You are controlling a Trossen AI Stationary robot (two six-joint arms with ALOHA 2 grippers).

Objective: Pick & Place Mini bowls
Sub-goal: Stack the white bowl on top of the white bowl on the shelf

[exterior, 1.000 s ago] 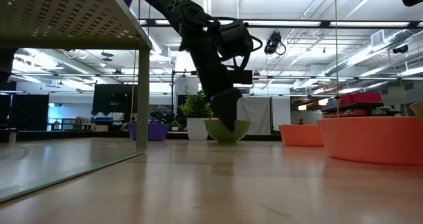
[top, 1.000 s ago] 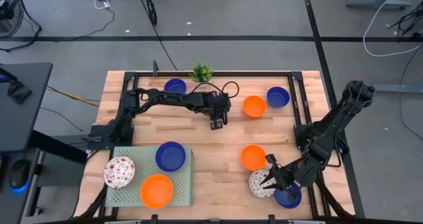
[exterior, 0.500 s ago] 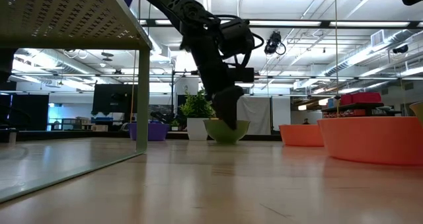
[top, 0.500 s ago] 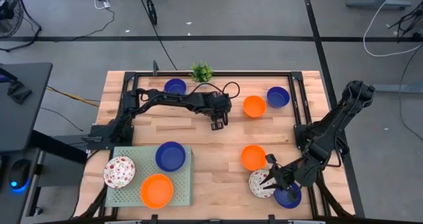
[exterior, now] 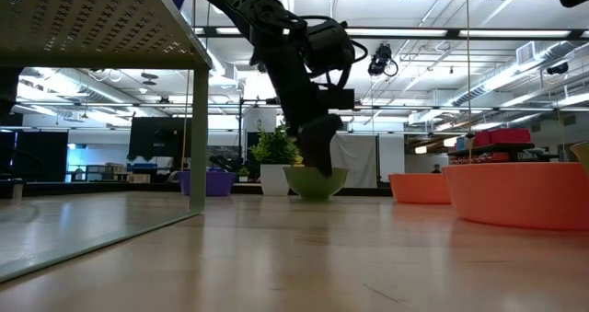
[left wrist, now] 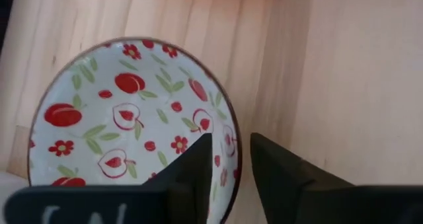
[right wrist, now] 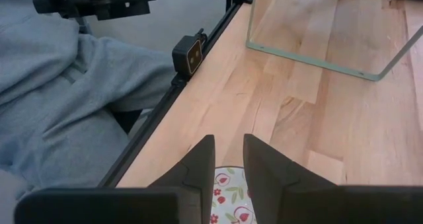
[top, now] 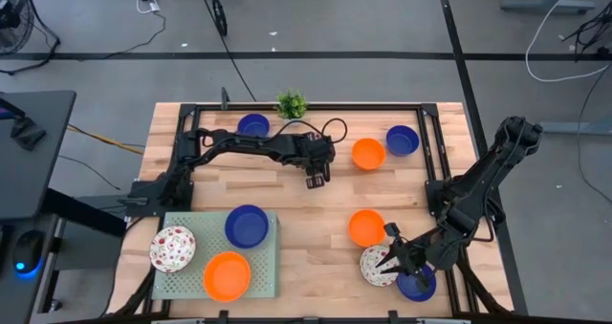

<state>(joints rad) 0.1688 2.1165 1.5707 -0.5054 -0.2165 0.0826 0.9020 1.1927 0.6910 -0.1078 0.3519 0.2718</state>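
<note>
Wooden table (top: pixel 287 195), left hand (left wrist: pixel 231 168) slightly parted astride patterned bowl's (left wrist: pixel 125 112) rim

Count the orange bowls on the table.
3 orange bowls: one on the green tray, one on the wood right of it, one beside a blue bowl. The arms could hide more.

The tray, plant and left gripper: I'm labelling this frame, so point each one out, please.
tray (top: pixel 270 278): high view, bare right edge.
plant (top: pixel 292 103): high view, leaves.
left gripper (top: pixel 313 182): high view, between fingertips.
</note>
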